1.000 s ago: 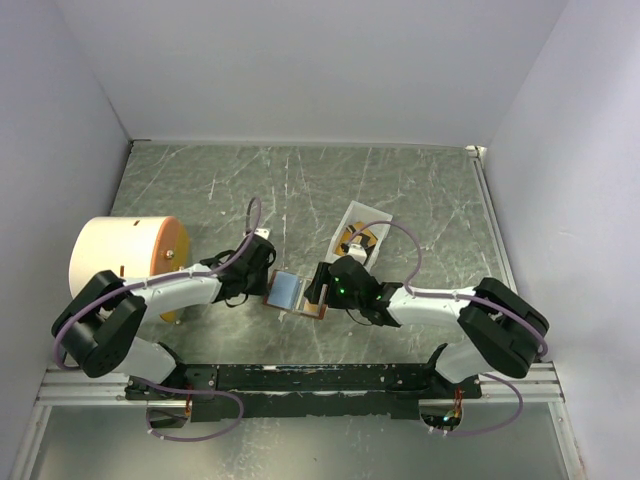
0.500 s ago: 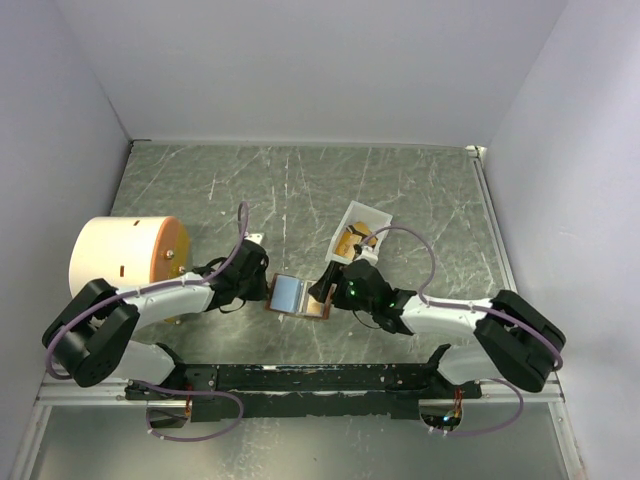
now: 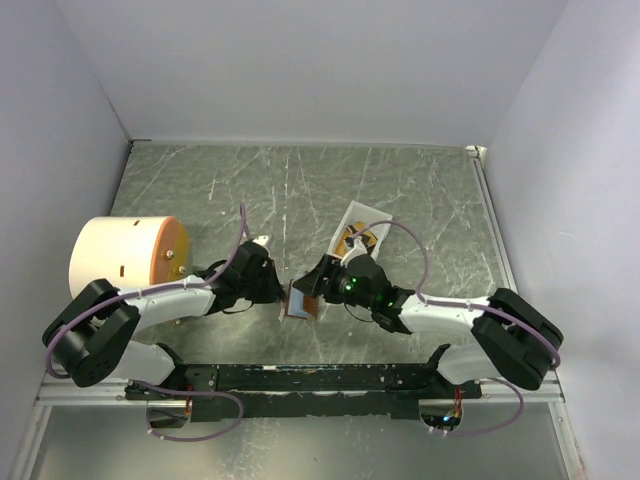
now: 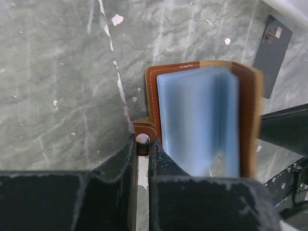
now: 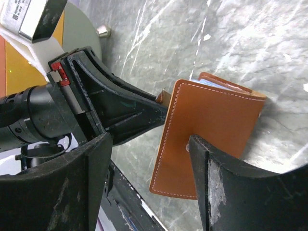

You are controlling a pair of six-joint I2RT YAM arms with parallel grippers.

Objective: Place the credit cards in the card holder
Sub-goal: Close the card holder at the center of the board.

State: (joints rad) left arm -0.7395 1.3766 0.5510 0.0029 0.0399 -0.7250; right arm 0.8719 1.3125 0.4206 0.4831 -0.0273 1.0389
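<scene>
Mid near edge of the worktop (image 3: 200,180): L gripper (image 4: 142,144) is clamped on the snap tab (image 4: 142,131) of the card holder (image 4: 202,120), which lies half-open w/ blue pockets facing up and R cover raised. R gripper (image 5: 149,139) is spread wide at its brown back, gripping nothing. Beyond, R side, a dark credit card (image 4: 272,53) lies flat by the white tray (image 3: 352,215), long axis approx parallel to the holder's covers, so R arm is nearer; no writing legible.
</scene>
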